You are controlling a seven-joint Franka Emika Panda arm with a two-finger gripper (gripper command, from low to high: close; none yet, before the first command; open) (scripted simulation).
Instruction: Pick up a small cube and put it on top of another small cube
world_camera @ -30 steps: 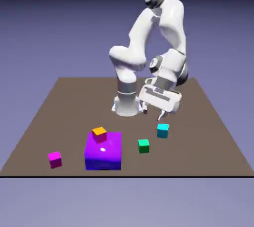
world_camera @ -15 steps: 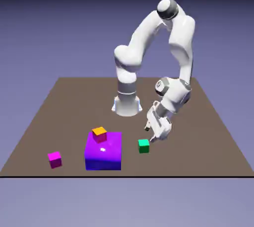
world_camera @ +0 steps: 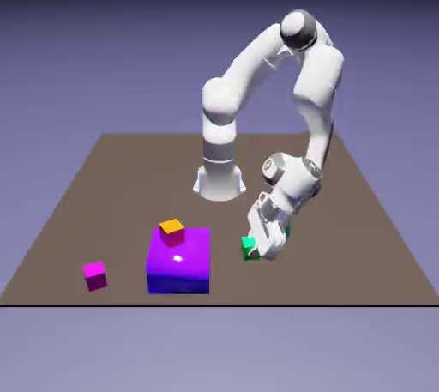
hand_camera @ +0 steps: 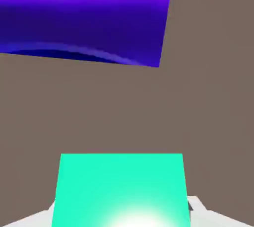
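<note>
Green cube [hand_camera: 121, 191] held between fingers, square-on

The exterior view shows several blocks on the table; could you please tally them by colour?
Purple large block: 1
Orange small cube, on top of that block: 1
Magenta small cube: 1
Green small cube, partly behind the gripper: 1
Total: 4 in plain view; the arm may hide more.

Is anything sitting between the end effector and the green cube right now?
Nothing visible does. The end effector is down at the green cube, which fills the space between its fingertips in the hand view. The purple block lies off to the side, apart from it.
</note>
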